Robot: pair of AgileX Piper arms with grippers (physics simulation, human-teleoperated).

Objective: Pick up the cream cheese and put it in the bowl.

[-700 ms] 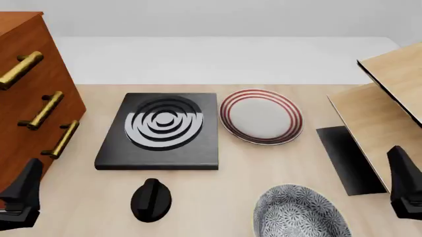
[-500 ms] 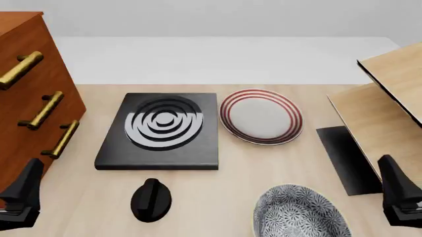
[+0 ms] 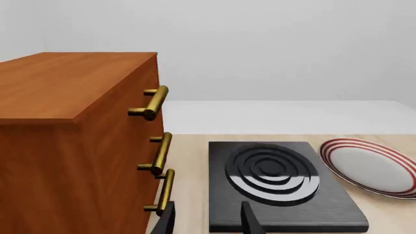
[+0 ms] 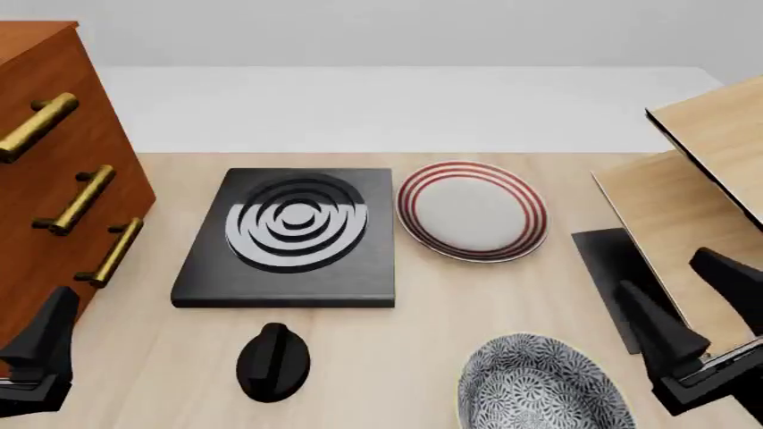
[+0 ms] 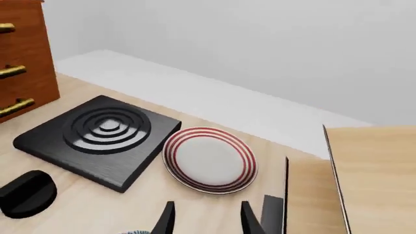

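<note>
The cream cheese is out of view in every frame. The speckled dark-grey-and-white bowl [image 4: 542,386] sits at the table's near edge, right of centre, with its near part cut off by the frame. My right gripper [image 4: 659,271] hovers just to the right of the bowl, over the black mat, open and empty. In the right wrist view the right gripper [image 5: 206,219] shows two spread fingers pointing toward the red-ringed plate. My left gripper [image 4: 57,311] rests low at the near left beside the cabinet. The left wrist view shows the left gripper [image 3: 206,222] open and empty.
A black burner slab [image 4: 286,237] lies left of centre with a black knob [image 4: 273,361] in front of it. A white plate with red rings [image 4: 473,210] sits mid-table. A brown cabinet with brass handles [image 4: 48,179] stands at left. Light wooden boards [image 4: 703,179] and a black mat [image 4: 620,281] are at right.
My right gripper has swung leftward and farther into view, turning so both fingers show beside the bowl. The left gripper has not moved.
</note>
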